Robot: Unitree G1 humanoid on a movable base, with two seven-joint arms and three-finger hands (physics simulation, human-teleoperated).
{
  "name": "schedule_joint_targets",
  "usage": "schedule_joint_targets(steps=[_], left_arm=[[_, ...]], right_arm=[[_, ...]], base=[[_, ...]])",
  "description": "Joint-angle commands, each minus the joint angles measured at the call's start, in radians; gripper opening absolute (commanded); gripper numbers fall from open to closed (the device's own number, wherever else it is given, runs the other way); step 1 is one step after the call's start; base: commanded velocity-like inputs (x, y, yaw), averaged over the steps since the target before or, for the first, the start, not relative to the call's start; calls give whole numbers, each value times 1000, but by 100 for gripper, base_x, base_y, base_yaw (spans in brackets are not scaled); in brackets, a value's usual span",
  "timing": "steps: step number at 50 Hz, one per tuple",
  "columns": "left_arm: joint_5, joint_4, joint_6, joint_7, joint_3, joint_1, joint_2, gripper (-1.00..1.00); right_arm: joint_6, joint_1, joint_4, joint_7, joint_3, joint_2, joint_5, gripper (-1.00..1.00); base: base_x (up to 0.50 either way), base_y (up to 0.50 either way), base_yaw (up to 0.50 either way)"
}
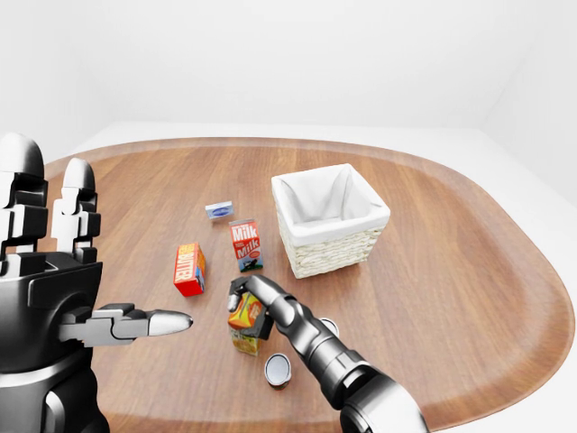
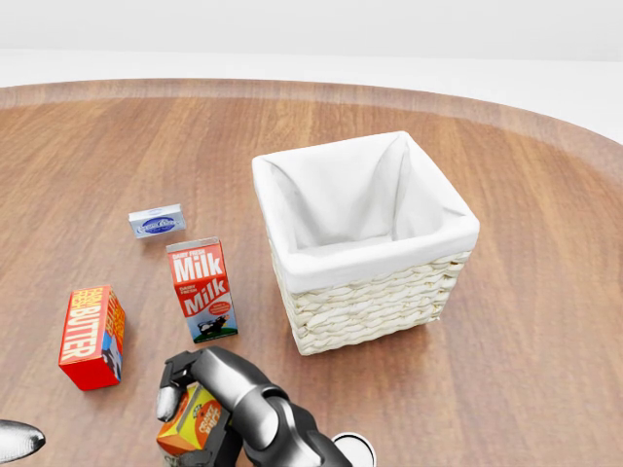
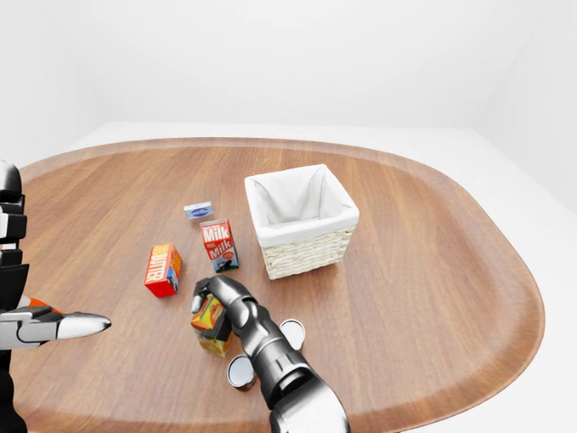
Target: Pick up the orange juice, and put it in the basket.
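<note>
Left-eye view: the right hand (image 1: 247, 305) reaches in from five o'clock and curls its fingers (image 1: 236, 290) around the top of the orange juice (image 1: 245, 320), a small orange carton standing on the wooden table (image 1: 451, 271) near the centre of the picture. Between eight and nine o'clock from the woven basket (image 1: 330, 219) stands the milk carton (image 1: 245, 244); at nine o'clock from the juice is the red butter box (image 1: 189, 269). A small blue-and-white packet (image 1: 218, 209) lies at eleven o'clock from the milk. A round tin (image 1: 278, 369) lies at five o'clock from the juice, just beside the forearm. The left hand (image 1: 54, 271) fills the left edge, fingers straight and spread, holding nothing.

Head view: the orange juice (image 2: 195, 420) sits at six o'clock, tilted, with the dark fingers (image 2: 173, 375) wrapped over its upper end. The white-lined basket (image 2: 365, 243) stands at one o'clock from it, well apart. The milk carton (image 2: 201, 289) is upright just above the hand.

Right-eye view: the right hand (image 3: 211, 302) is closed round the carton (image 3: 210, 325), the basket (image 3: 302, 221) at one o'clock from it. A second round tin (image 3: 292, 333) shows at three o'clock from the juice, beyond the forearm. The left hand (image 3: 50, 325) points one finger in from nine o'clock, grasping nothing.
</note>
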Motion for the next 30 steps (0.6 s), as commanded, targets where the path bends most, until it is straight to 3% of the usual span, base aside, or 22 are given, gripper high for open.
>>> schedule_joint_targets(steps=[1,30], left_arm=[[0,-2,0,0,-1,1,-1,100],[-5,-6,0,4,1,-3,1,100]], right_arm=[[0,20,60,-135,87,0,-104,-100],[0,-78,-18,-116,61,-23,-93,-100]], base=[[0,0,0],[0,0,0]])
